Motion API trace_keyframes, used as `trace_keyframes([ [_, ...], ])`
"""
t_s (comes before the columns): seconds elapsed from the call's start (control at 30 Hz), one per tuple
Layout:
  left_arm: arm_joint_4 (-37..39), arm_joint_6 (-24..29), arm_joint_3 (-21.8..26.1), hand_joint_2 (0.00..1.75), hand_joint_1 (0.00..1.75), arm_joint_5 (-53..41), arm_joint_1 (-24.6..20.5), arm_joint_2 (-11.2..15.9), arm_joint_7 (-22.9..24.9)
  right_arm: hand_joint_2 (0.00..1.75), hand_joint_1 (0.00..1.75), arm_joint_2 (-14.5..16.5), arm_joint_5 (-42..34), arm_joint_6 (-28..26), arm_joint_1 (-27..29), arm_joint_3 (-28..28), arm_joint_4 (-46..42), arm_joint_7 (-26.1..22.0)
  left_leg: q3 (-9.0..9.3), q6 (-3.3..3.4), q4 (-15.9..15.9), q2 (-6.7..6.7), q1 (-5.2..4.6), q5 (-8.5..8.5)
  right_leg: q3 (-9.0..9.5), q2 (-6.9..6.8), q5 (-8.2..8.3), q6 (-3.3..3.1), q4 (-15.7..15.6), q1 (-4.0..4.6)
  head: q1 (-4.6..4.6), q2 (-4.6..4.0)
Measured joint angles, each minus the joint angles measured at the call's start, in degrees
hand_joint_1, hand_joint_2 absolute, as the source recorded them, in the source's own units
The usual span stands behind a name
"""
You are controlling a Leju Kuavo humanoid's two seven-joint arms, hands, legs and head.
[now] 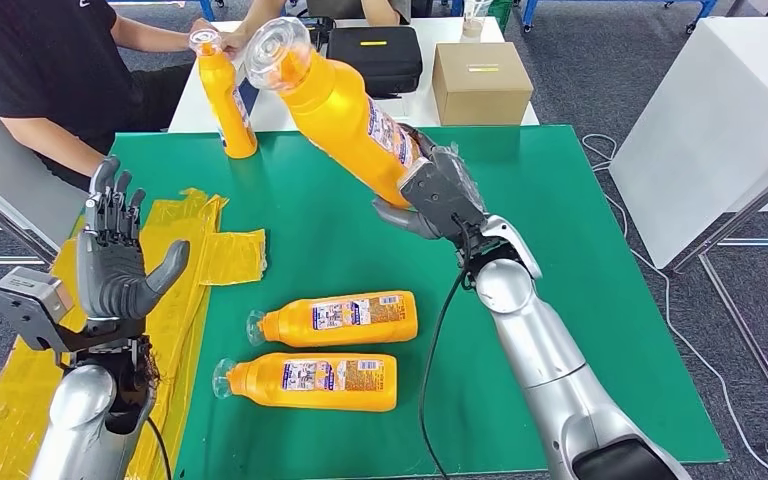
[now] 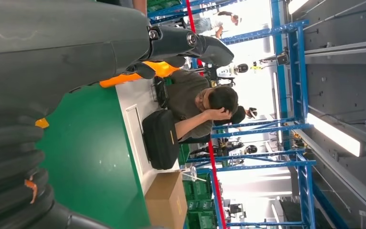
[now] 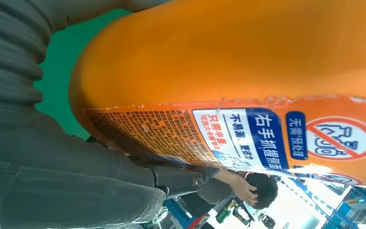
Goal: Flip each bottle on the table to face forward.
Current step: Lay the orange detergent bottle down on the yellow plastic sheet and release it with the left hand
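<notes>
We see the right hand (image 1: 440, 190) wrapped around the base of a large orange plastic bottle (image 1: 345, 110), its dark fingers closed on the smooth, rounded body; the bottle is lifted off the green table (image 1: 560, 300) and tilted, its clear ribbed cap (image 1: 278, 52) leaning toward the far left. In the right wrist view the same bottle (image 3: 248, 62) shows a glossy curved shell and a printed label (image 3: 248, 138) with blue and white panels.

The left hand (image 1: 115, 255) is raised at the near left with its fingers spread and upright, holding nothing.

Two more orange bottles lie on their sides on the matte green surface, labels up and caps pointing left: one nearer the middle (image 1: 345, 318), one just in front of it (image 1: 315, 382). A fourth bottle (image 1: 228, 100) stands upright at the far left edge, where a person's hand (image 1: 222, 35) appears to touch its cap, though we cannot be sure of contact.

Crinkled yellow plastic sheeting (image 1: 210, 250) drapes the table's left side. Beyond, a white table carries a black case (image 1: 375, 55) and a cardboard box (image 1: 480, 82).
</notes>
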Motion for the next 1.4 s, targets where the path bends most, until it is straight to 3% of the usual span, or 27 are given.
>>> trace_keyframes([
  [0.33, 0.4, -0.6, -1.0, 1.75, 0.00, 3.6, -1.1, -1.5, 1.5, 1.75, 1.75, 5.8, -0.9, -1.3, -2.3, 2.6, 1.3, 4.5, 0.00, -0.01, 0.0, 0.01, 0.02, 0.01, -0.01, 0.01, 0.00, 0.00, 0.0, 0.01, 0.00, 0.00],
  [0.57, 1.9, -5.0, -3.8, 1.75, 0.00, 14.2, -5.8, -5.6, 7.9, 1.75, 1.75, 11.5, 2.5, -2.4, -6.8, 6.1, 7.2, 6.8, -0.01, 0.01, 0.0, 0.01, 0.00, 0.05, 0.00, 0.01, 0.02, 0.00, 0.0, 0.00, 0.01, -0.01],
  [0.8, 3.6, -7.8, -5.0, 1.75, 0.00, 23.8, -8.6, -6.5, 10.5, 1.75, 1.75, 15.5, 1.5, -2.4, -7.6, 9.4, 12.6, 6.3, -0.04, 0.00, 0.0, 0.01, 0.01, 0.04, -0.04, 0.01, 0.01, 0.00, 0.0, 0.00, 0.00, 0.00],
  [1.4, 0.9, -7.9, -1.7, 1.75, 0.00, 23.8, -6.8, -5.9, 11.5, 1.75, 1.75, 18.7, -0.3, -2.6, -9.6, 14.9, 21.1, 6.6, -0.08, 0.00, 0.0, 0.00, 0.03, 0.05, -0.04, 0.01, 0.01, 0.00, 0.1, 0.00, 0.02, 0.00],
])
